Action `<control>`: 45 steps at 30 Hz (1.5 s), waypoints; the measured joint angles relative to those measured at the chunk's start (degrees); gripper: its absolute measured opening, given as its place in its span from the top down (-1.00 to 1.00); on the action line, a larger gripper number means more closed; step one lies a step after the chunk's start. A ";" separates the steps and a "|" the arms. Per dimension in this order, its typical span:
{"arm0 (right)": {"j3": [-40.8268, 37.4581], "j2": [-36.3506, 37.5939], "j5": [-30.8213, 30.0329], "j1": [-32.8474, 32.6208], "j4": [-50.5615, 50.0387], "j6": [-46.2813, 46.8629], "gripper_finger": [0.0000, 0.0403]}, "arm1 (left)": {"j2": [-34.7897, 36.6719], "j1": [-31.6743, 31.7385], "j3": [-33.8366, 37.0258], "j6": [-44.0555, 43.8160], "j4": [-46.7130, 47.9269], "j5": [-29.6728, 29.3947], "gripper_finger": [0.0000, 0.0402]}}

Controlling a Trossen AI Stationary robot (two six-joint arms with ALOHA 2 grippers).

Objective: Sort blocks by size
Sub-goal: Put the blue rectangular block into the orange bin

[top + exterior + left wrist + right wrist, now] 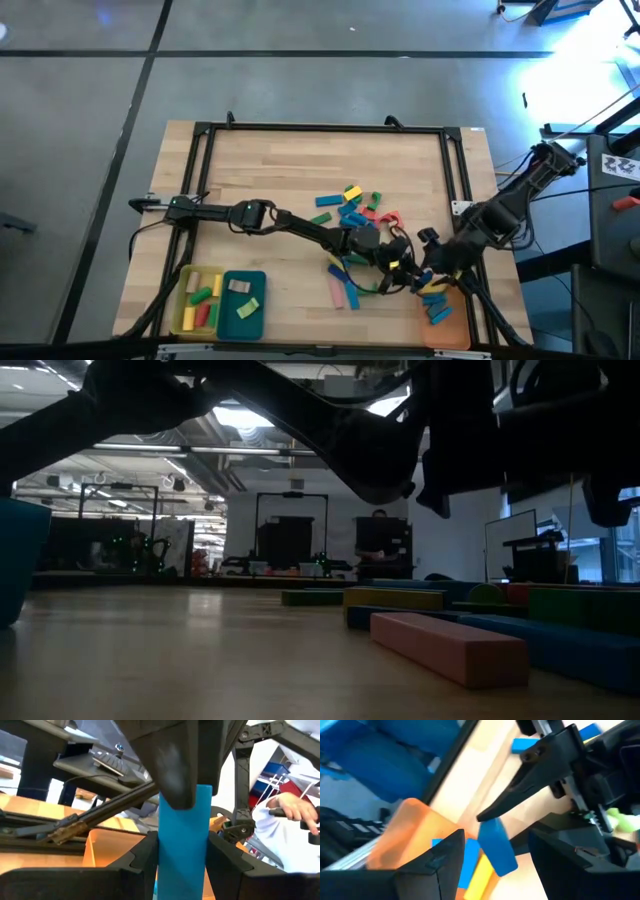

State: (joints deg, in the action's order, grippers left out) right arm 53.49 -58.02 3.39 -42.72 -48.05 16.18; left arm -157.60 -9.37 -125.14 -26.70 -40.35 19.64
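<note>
My left gripper (182,870) reaches in from the table's left and is shut on a blue block (183,830) just beside the orange tray (452,328) at the near right. The right wrist view shows this block (496,845) over the tray's edge (410,820). My right gripper (497,862) comes down from the right and is open. Its fingers stand on either side of the held block without touching it. More blocks (350,205) lie in a loose pile on the table, and one pink bar lies nearer the front. My left gripper pinches the blue block's two long sides (165,855) between its two fingers. The fingers come about level from the table's left and lie across the block. One end of the block sticks out beyond them. The block is lifted clear and tilted over the orange tray's edge.
The orange tray holds blue and yellow blocks (470,870). A yellow tray (197,300) and a teal tray (243,303) with blocks stand at the near left. A black frame (320,128) runs round the table. A person's hand (295,807) shows beyond the table.
</note>
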 joint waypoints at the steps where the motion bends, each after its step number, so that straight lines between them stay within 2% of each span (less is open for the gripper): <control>1: 0.00 0.00 -1.78 -0.71 0.00 -0.07 -0.10 | 0.00 0.00 0.00 -0.09 -0.18 0.00 0.38; 5: 0.00 0.00 -6.29 -2.96 -0.13 -0.22 -0.10 | 0.00 0.00 0.00 -0.11 -2.25 0.00 0.38; 12: 0.00 -0.04 -9.04 -5.42 -0.11 -0.21 -0.04 | 0.00 0.00 0.00 -0.35 -2.68 -0.01 0.38; 21: 0.00 -0.40 -8.71 -5.31 -0.04 -0.12 0.48 | 0.00 -0.12 0.00 -0.57 -5.54 0.06 0.38; 26: -0.02 -0.76 -7.23 -5.33 0.20 -0.22 0.69 | 0.00 -0.39 0.00 -0.48 -5.44 0.07 0.38; 35: -0.04 -0.76 -4.45 -5.27 2.56 0.29 0.69 | 0.00 -0.52 0.00 -2.26 -5.43 0.33 0.35; 43: -0.04 -0.76 -1.05 -5.27 3.17 2.15 0.68 | 0.02 -0.47 -0.02 -5.59 -1.31 0.42 0.01; 45: -0.04 -0.75 1.18 -5.27 3.71 4.44 0.68 | 0.02 -0.17 -0.02 -5.49 -0.58 2.49 -0.05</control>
State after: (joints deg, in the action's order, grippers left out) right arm 53.45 -58.77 4.57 -47.99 -44.35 20.63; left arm -157.58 -9.54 -125.16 -32.19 -40.93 22.13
